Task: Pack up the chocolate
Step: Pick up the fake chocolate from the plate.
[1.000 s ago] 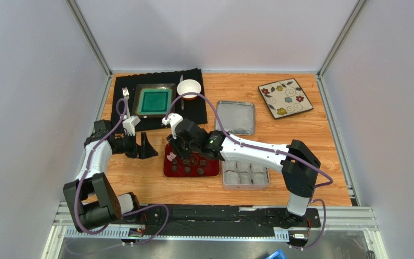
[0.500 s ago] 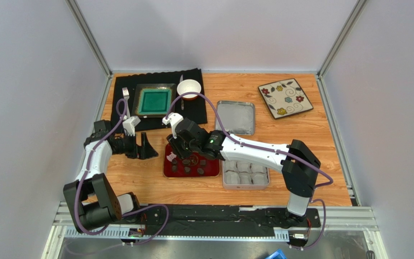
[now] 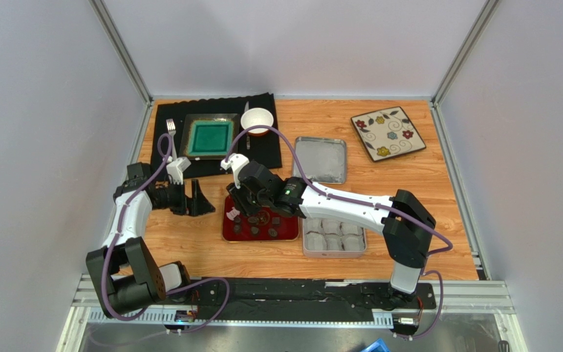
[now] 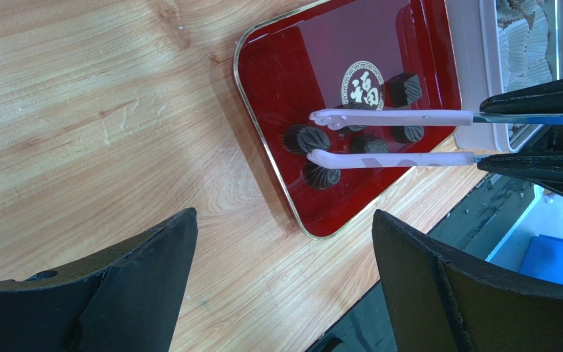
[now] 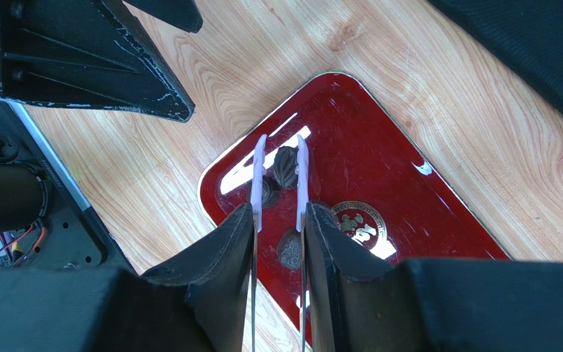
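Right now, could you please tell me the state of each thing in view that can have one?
Left gripper: open, empty.
Right gripper: shut on the white tweezers.
White tweezers: tips flank one chocolate piece.
Tin: open, holding white paper cups, no chocolate seen inside.
Lid: off, lying flat beyond the tin.
Chocolate pieces: on the red tray.

A round gold emblem printed on the red tray bears the Chinese character 福, ringed by smaller marks too fine to read. It lies just beside the right claw.
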`<state>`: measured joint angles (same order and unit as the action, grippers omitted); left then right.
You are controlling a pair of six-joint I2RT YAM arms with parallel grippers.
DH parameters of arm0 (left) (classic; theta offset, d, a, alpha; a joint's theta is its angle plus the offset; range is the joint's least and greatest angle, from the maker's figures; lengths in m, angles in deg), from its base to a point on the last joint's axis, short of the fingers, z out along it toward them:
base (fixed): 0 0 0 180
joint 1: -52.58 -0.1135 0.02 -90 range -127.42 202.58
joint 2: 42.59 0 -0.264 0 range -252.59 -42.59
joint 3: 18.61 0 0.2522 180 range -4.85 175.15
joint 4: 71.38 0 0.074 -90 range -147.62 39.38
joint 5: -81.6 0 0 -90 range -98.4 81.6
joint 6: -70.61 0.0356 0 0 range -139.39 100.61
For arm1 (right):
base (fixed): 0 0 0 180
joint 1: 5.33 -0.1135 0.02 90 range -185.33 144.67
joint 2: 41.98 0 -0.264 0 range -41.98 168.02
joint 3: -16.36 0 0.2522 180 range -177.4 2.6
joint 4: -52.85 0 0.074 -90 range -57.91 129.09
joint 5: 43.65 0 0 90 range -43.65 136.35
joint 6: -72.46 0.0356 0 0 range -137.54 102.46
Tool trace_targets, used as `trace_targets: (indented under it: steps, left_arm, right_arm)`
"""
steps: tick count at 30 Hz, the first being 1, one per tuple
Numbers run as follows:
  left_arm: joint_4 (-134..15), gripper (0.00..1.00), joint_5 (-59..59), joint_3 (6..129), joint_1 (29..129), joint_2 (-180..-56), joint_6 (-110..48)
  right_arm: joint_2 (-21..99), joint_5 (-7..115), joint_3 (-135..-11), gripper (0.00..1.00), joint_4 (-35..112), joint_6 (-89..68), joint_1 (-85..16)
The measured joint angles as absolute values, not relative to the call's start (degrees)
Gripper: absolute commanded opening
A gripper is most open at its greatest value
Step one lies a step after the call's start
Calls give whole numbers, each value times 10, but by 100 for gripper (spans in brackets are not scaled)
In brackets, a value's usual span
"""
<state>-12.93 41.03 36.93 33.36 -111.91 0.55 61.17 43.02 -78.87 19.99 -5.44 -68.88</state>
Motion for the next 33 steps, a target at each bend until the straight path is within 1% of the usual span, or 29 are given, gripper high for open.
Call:
trace_targets:
  steps: [19,22,23,26,33]
  left_arm:
    - [-120,97,421,379,334,-1117,7]
    - [-120,97,422,380,334,-1117,7]
    - [-120,97,423,380,334,-1117,7]
    - [-120,97,423,380,334,-1117,7]
    - [-120,97,423,380,334,-1117,10]
  right_arm:
    - [629,435,-778,32,200,-54,-689]
    - [629,435,-778,26,200,-53,-689]
    - [629,436,-778,21,200,-53,-689]
    - [629,437,-777,14,201,-51,-689]
    - [628,436,-777,8,200,-51,-682]
